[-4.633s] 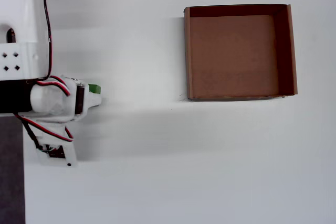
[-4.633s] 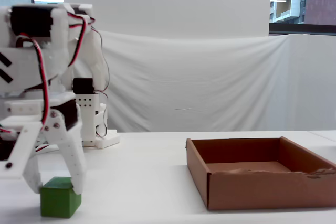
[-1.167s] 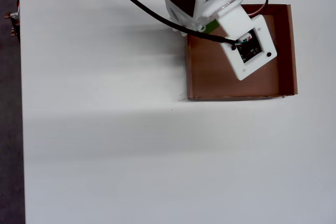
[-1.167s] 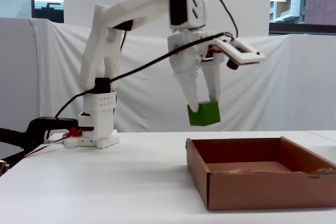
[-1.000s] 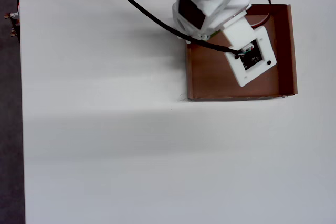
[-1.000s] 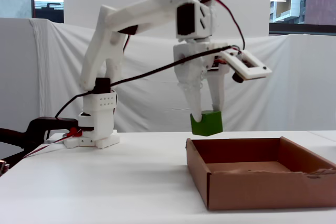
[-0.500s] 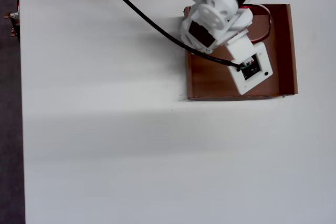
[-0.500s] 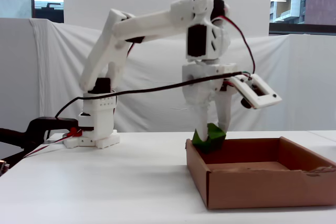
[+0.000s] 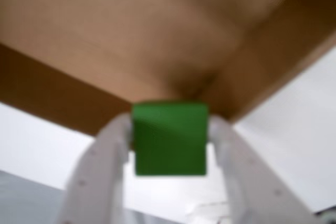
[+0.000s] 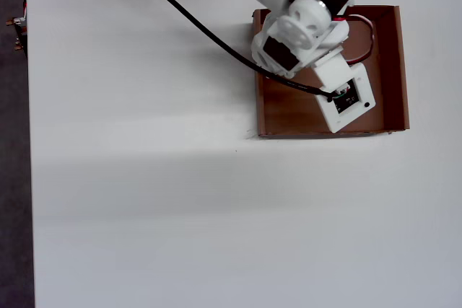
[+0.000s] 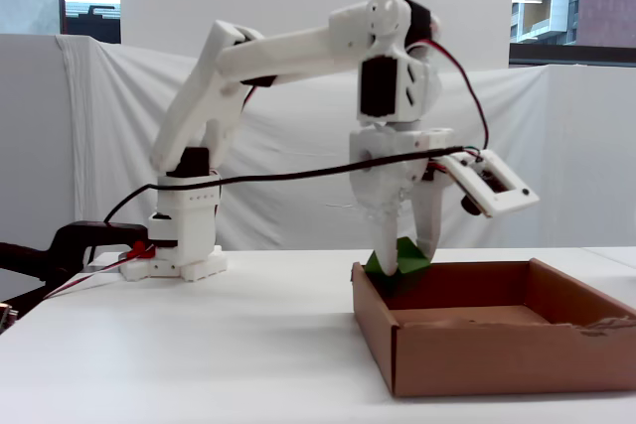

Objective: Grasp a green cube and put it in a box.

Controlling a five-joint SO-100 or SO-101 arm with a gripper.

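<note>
Gripper (image 9: 169, 145): white two-finger unit, entering the wrist view from the lower edge; fingers (image 9: 102, 166) closed against the left and right faces of the green cube, no gap visible on either side. In the fixed view the gripper (image 11: 405, 257) points straight down at centre frame, tips reaching to about the level of the box rim.

Green cube (image 9: 169, 138): small, plain matte green, held between the fingers at lower centre of the wrist view, blurred by closeness. In the fixed view the green cube (image 11: 401, 255) shows only partly, tilted, just above and behind the near-left corner of the box; whether it touches the box floor cannot be told. Hidden under the arm in the overhead view.

Box (image 9: 157, 45): brown cardboard, filling the upper part of the wrist view, one inner corner directly above the cube. In the overhead view the box (image 10: 393, 70) sits at upper right, square, shallow, low walls, its left and upper portions covered by the arm. In the fixed view the box (image 11: 497, 359) occupies the lower right, front wall slightly ragged at the right end.

Arm (image 11: 278, 52): white, reaching from a base at left of the fixed view up and across to centre; red and black leads along it, a black cable (image 11: 288, 174) slung from wrist to base.

Wrist camera housing (image 10: 346, 99): white square plate over the box interior in the overhead view.

Table (image 10: 144, 200): white, plain surface.

Backdrop (image 11: 556, 156): white cloth behind the table in the fixed view.
</note>
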